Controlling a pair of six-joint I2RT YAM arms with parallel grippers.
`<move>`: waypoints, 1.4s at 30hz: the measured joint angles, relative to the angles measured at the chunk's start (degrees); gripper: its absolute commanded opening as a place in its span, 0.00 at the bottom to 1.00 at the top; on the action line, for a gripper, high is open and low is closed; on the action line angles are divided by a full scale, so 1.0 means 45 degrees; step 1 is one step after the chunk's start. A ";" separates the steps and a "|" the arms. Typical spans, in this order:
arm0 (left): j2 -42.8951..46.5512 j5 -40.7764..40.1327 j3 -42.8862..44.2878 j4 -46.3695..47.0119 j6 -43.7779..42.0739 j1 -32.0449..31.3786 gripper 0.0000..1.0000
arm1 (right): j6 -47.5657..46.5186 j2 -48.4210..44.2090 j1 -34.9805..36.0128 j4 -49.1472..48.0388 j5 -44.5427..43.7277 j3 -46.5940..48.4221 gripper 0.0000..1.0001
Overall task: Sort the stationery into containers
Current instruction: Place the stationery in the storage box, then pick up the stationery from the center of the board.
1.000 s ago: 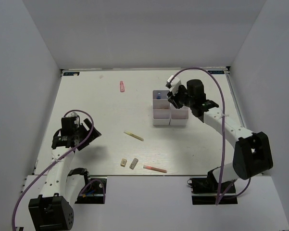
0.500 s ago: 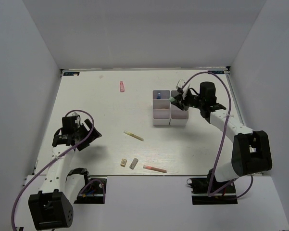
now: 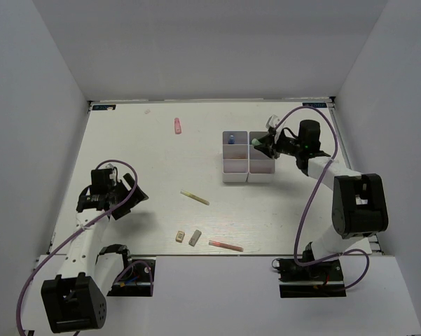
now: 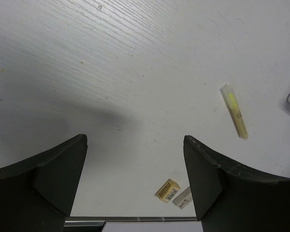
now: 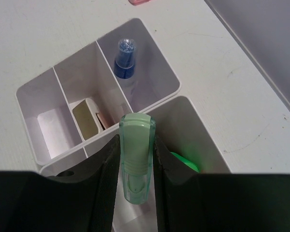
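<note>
The green marker (image 5: 136, 157) stands cap up, pinched tight between the two fingers of the right hand (image 5: 136, 145). It hangs right over the white box (image 5: 158, 53), at the far right part of the surface (image 3: 147, 161). Just below it is a slot with a green cap (image 5: 186, 163) in it. I cannot tell if the marker's low end is already inside that slot. Other slots hold a blue-capped pen (image 5: 125, 60) and a flat tan thing (image 5: 87, 120).

I think the step now is dropping this marker into its slot. The hand needs to line it up over the slot with the green cap, not over a wall. Then it should go down a little and let go.

More things wait on the surface. A pink marker (image 3: 177, 125) lies far back. A yellow pen (image 3: 195, 197) lies in the middle. Two erasers (image 3: 187, 238) and a pink pen (image 3: 225, 246) lie near the front edge.

The left hand (image 4: 135, 145) is spread wide with nothing in it, above bare surface. The yellow pen and erasers are near it, so it could go for one of those next.
</note>
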State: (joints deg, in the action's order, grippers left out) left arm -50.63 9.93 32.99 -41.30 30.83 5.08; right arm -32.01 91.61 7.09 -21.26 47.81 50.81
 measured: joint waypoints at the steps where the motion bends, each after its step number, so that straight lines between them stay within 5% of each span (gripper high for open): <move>1: -0.0005 0.0000 0.0000 0.0000 0.0000 0.0000 0.91 | 0.0005 0.0102 -0.0058 -0.0044 0.0097 0.0000 0.02; 3: -0.0019 0.0000 0.0000 0.0000 -0.0005 0.0000 0.91 | 0.0005 0.0223 -0.0155 -0.0102 0.0311 -0.0005 0.12; 4: -0.0034 0.0000 0.0000 0.0000 -0.0005 0.0000 0.91 | 0.0005 0.0228 -0.0204 -0.0117 0.0418 -0.0010 0.30; 7: -0.0039 0.0000 0.0000 0.0000 -0.0005 0.0000 0.91 | 0.0005 0.0228 -0.0335 -0.0355 0.0714 -0.0019 0.53; 13: -0.0039 0.0010 0.0000 0.0005 -0.0010 0.0000 0.90 | 0.0121 0.0223 -0.0457 -0.0568 0.0903 -0.0155 0.66; 16: -0.0039 0.0073 0.0000 0.0039 -0.0034 0.0000 0.74 | 0.0180 0.0194 -0.0544 -0.0573 0.1010 -0.0160 0.50; 17: -0.0044 0.0155 -0.0010 0.0102 -0.0053 0.0000 0.50 | 0.0345 0.0155 -0.0568 -0.0583 0.1044 -0.0160 0.01; 20: -0.0219 0.0559 -0.0083 0.0476 -0.0073 -0.0019 0.00 | 0.1302 -0.0364 -0.0641 -0.0267 0.0986 -0.0136 0.00; 22: -0.0923 0.0763 0.0117 0.0612 -0.0170 -0.0219 0.00 | 0.2132 -0.1132 -0.0646 0.0996 0.0398 0.0121 0.06; 24: -0.1967 0.0772 0.0695 0.0573 -0.0214 -0.0724 0.02 | 0.3172 -0.1904 -0.0651 0.2939 0.0053 0.0996 0.90; 25: -0.2603 0.0661 0.1258 0.0476 -0.0238 -0.1175 0.09 | 0.3546 -0.2181 -0.0665 0.4143 0.0073 0.1671 0.90; 26: -0.3283 0.0651 0.2035 0.0384 -0.0316 -0.1715 0.39 | 0.3832 -0.2375 -0.0675 0.5464 0.0185 0.2681 0.90; 28: -0.5110 0.0262 0.4245 0.0209 -0.0500 -0.2769 0.73 | 0.4099 -0.2531 -0.0743 0.7815 0.0957 0.4405 0.90; 29: -0.5897 0.0155 0.5226 0.0097 -0.0695 -0.3055 0.73 | 0.4051 -0.2652 -0.0782 0.9010 0.1462 0.5027 0.90; 30: -0.7232 -0.0136 0.6921 0.0005 -0.0826 -0.3580 0.83 | 0.3915 -0.2807 -0.0821 1.0467 0.2069 0.5518 0.67; 32: -0.9379 -0.0617 0.9651 -0.0495 -0.1010 -0.4085 0.85 | 0.3468 -0.3230 -0.0826 1.2454 0.2584 0.5629 0.00; 39: -1.6645 -0.2409 1.9521 -0.2006 -0.1326 -0.4988 0.82 | 0.4027 -0.6096 -0.0913 1.4037 0.0806 0.1826 0.00; 42: -1.8282 -0.3157 2.0730 -0.1579 -0.1428 -0.5095 0.80 | 0.4318 -0.7014 -0.0918 1.4158 0.0520 0.0801 0.00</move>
State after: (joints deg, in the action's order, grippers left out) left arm -132.90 -4.27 126.28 -48.40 24.40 -17.85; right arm -12.58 60.05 2.96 42.46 50.15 54.41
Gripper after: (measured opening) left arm 0.801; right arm 0.001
